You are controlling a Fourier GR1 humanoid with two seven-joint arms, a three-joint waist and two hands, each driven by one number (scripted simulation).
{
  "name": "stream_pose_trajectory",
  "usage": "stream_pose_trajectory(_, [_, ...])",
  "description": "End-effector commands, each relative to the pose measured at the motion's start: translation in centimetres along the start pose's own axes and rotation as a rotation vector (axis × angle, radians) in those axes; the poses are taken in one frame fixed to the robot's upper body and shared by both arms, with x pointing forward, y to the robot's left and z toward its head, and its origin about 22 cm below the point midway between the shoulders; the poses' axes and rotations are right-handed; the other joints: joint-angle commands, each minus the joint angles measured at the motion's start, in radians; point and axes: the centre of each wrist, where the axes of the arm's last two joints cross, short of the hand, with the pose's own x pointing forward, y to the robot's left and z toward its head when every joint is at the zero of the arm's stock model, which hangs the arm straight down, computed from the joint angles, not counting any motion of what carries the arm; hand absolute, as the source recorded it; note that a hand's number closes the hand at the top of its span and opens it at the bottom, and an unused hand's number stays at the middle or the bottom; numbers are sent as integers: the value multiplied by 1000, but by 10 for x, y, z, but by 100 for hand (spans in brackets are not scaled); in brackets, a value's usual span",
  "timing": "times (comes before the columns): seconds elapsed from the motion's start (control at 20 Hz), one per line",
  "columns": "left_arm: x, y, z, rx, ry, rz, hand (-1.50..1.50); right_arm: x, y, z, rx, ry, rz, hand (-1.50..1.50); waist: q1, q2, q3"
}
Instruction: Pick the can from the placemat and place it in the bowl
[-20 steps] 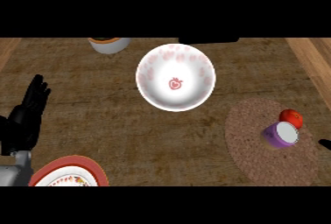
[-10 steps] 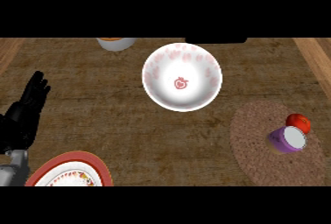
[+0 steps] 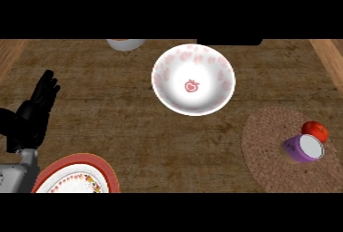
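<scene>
You are at the reach step, nothing grasped yet. The can (image 3: 305, 148) stands upright on the placemat (image 3: 271, 154) near the surface's right edge, beside a red tomato (image 3: 316, 131). Your left hand (image 3: 35, 114) rests spread at the left edge; the right hand is out of view. Next, bring the right hand to the can, then carry it to the bowl (image 3: 193, 79).

We see only the lower part of a white cup (image 3: 125, 44) at the top edge, and beside it a dark object (image 3: 229, 41) we cannot identify. The red-rimmed plate (image 3: 77, 177) is cut off at the bottom. The placemat (image 3: 281, 149) runs past the right edge.
</scene>
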Motion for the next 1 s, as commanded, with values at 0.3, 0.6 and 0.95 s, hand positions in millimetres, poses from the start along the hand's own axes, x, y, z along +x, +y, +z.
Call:
stream_pose_trajectory(0.3, [7, -7, -11, -14, -29, 8, 0, 16, 27, -41, 344, 148, 204, -150, 28, 8, 1])
stream_pose_trajectory(0.6, [-12, -12, 3, -1, -14, 5, 0, 22, 37, -67, 505, 151, 221, -150, 14, 2, 1])
stream_pose_trajectory(0.95, [6, -6, 7, -4, 8, 17, 0, 7, 59, -82, 688, 251, 303, -150, 8, -1, 1])
